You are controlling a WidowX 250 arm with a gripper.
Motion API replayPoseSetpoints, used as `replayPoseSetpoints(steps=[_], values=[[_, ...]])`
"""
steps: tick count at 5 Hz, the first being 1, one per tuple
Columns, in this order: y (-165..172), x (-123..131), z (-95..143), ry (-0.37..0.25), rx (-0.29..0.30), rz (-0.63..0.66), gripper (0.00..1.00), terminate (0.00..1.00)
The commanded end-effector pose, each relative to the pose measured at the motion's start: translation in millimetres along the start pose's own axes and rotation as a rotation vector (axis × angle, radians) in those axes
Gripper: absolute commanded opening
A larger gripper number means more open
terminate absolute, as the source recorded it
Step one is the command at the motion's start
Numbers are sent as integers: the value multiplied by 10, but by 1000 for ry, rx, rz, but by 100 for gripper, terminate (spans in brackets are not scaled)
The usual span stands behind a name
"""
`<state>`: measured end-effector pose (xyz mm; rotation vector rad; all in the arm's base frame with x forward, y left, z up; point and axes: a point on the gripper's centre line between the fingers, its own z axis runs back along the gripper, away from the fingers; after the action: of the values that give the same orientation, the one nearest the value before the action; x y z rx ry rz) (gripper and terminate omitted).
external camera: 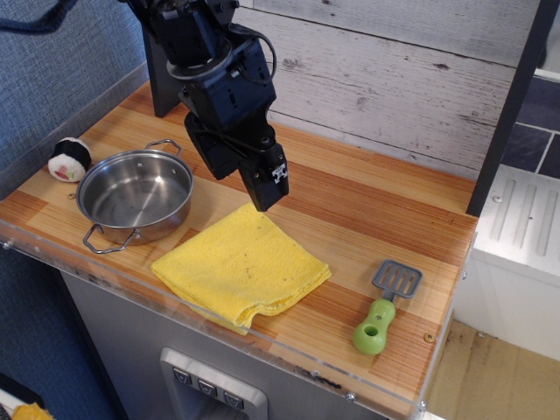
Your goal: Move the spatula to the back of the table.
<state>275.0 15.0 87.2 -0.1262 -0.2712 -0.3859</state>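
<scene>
Spatula (388,306): lying flat at the front right of the table (367,206), well to the right of the yellow cloth (241,267); green handle pointing toward the front edge, grey slotted head pointing toward the back. Nothing is touching it, so it is waiting to be picked up.

Yellow cloth: sitting folded near the front edge, the landmark for everything else here; it is not blocking the spatula.

Pot (136,194): standing upright and empty just left of the cloth, apart from the spatula and likely out of the way of the move.

Gripper (271,188): hanging over the back corner of the cloth, tip pointing down, carrying nothing; whether its jaws are parted or together is not something this view is showing. It is well apart from the spatula, so a reach to the right and forward seems to be what is coming.

Small plush toy (68,158): resting far left of the cloth, beyond the pot.

Back of the table: stretching bare behind the cloth along the pale plank wall (394,79), giving room for the spatula.
</scene>
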Motion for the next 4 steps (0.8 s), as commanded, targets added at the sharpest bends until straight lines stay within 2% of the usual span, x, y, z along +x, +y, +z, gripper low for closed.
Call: replayPoseSetpoints(steps=[1,2,4], values=[[0,0,0,0,0,0,100,0],[-134,107,-24,-8,-8,13,100,0],[-507,227,-154,-12,-36,-44,100,0]])
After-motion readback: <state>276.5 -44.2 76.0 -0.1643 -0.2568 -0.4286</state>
